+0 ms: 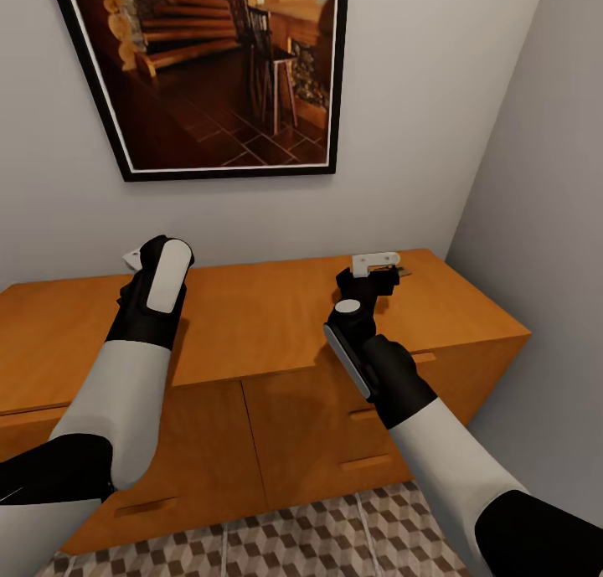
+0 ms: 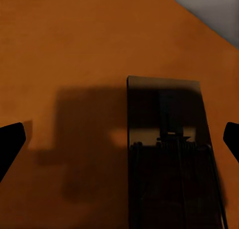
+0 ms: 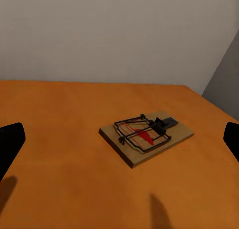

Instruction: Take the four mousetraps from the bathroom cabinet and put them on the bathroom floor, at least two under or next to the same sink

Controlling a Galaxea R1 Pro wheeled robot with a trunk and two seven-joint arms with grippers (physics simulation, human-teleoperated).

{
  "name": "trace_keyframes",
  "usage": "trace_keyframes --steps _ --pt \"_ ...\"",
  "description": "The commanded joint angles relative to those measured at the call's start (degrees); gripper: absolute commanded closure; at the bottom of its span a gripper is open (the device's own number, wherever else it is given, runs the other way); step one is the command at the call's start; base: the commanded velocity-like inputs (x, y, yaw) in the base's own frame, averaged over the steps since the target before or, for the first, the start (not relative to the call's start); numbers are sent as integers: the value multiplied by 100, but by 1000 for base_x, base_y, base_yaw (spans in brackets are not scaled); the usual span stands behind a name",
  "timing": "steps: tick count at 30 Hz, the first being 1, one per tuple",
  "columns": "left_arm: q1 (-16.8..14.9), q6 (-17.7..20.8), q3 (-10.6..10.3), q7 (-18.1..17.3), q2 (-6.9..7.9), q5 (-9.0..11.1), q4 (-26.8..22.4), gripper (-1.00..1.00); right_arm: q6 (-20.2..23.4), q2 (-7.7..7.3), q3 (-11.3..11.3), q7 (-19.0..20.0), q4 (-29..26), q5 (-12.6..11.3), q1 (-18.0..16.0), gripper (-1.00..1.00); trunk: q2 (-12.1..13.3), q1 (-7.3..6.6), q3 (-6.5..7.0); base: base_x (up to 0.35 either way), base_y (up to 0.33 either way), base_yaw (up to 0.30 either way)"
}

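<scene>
- step, as judged: pickup stage; both arms reached over the cabinet (image 1: 251,317), no trap lifted yet.
- left gripper (image 1: 159,267): fingers wide apart, holding nothing, hovering low over a shadowed trap (image 2: 167,154) flat on the cabinet top, between the fingertips.
- right gripper (image 1: 368,280): fingers apart, empty; a second trap (image 3: 146,135) lay flat ahead of it on the top, near the right rear corner, not touched.
- next move, as judged: lower each gripper, straddle the thin board, close on its edges.
- containers: cabinet fronts all shut; contents not visible.
- floor (image 1: 335,535): patterned tiles below the cabinet, no traps seen there.
</scene>
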Motion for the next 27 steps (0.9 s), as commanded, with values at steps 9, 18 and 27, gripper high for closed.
trace_keyframes --steps 9,18,27 --pt "-4 59 9 28 -4 20 -8 -100 26 -3 15 -49 -3 -46 -7 -100 -3 -1 -5 0 0 0" --pt "-4 59 9 28 1 25 -3 -100 26 -3 15 -49 1 -46 -7 -100 -3 -1 -5 0 0 0" --pt "-4 59 9 28 5 20 -7 -100 26 -3 15 -49 4 -54 -7 -100 -3 -1 -5 79 -168 0"
